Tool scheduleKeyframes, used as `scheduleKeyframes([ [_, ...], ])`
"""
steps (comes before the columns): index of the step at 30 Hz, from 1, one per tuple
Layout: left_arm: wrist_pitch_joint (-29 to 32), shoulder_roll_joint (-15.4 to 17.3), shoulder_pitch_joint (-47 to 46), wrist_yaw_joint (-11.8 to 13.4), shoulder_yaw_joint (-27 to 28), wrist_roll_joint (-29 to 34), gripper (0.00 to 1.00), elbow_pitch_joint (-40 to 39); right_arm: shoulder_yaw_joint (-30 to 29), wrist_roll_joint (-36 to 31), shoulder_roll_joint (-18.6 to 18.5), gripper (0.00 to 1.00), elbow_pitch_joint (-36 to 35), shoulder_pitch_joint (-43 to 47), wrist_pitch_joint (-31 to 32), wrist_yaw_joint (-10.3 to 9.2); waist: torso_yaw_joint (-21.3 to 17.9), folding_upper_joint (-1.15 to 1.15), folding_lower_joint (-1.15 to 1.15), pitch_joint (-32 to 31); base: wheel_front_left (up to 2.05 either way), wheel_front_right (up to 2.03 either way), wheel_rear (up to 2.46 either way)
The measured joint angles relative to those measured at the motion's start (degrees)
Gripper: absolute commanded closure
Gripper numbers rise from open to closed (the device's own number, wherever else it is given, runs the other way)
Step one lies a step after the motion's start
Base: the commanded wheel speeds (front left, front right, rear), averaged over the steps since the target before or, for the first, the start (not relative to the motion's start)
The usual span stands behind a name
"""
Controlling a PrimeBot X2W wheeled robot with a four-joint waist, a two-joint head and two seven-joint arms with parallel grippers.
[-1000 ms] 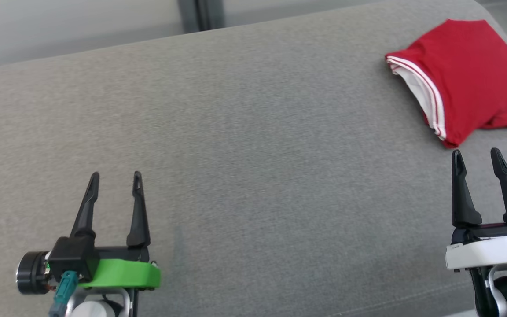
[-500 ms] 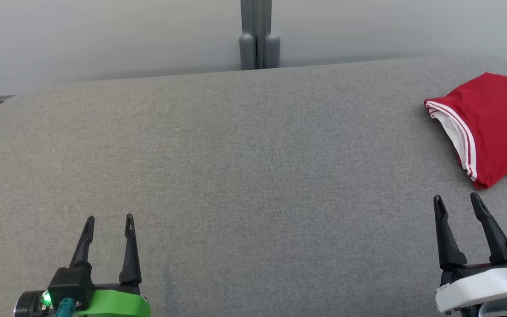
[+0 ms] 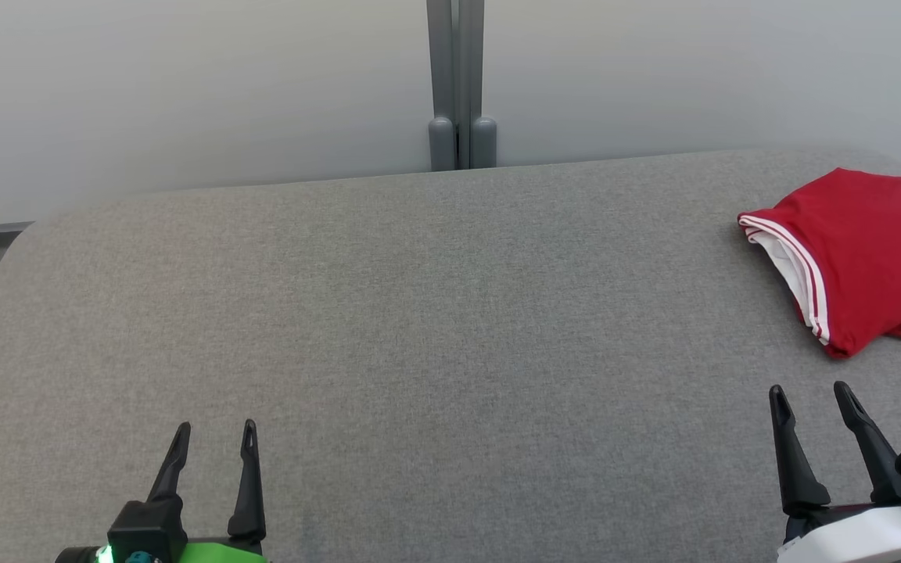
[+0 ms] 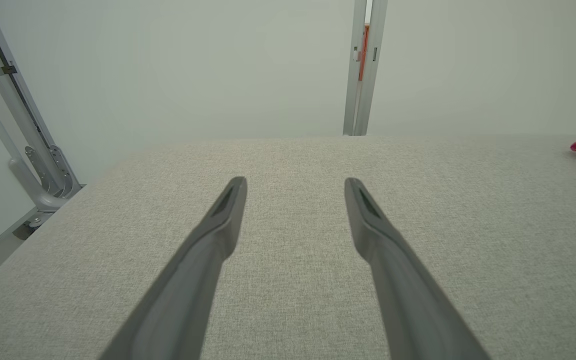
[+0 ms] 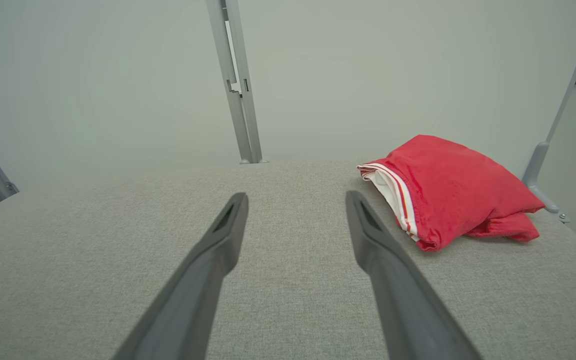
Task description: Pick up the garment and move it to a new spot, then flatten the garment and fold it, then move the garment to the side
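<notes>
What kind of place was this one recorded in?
Probably a robot test cell or lab, not a home. A grey fabric-covered table stands against plain pale partition panels joined by a grey metal post, and a folded red garment with white stripes lies at its far right corner.

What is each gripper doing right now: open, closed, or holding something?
Left gripper: open, holding nothing.
Right gripper: open, holding nothing; the red garment lies apart.

Grey padded surface (image 3: 450, 352): free passage from 6 through 12 o'clock. Folded red garment (image 3: 865, 258) blocks the 3 o'clock edge. Grey post (image 3: 460, 86) rises beyond the 12 o'clock edge.
</notes>
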Motion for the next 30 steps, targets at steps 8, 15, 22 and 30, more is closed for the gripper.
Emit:
scheduleKeyframes([
  [8,-0.02,0.03,-0.04,0.21,0.12,-0.24,0.0,0.78,0.03,-0.02,0.3,0.0,-0.43,0.13,0.23,0.0,-0.12,0.0,0.0,0.21,0.0,0.0,0.0],
  [15,-0.07,0.07,-0.09,0.27,0.15,-0.47,0.0,1.3,0.03,-0.02,0.48,0.0,-0.59,0.23,0.22,0.0,0.03,0.0,0.0,0.34,0.0,0.0,0.0],
  [22,-0.08,0.09,-0.16,0.29,0.11,-0.54,1.0,1.34,0.01,0.02,0.62,1.0,-0.74,0.39,0.22,0.0,0.34,0.0,0.0,0.48,0.0,0.0,0.0],
  [30,1.22,-1.14,0.23,-0.48,0.45,-4.63,1.0,3.42,0.51,4.69,1.08,1.0,2.48,0.4,0.33,0.0,0.32,0.0,0.0,0.54,0.0,0.0,0.0],
])
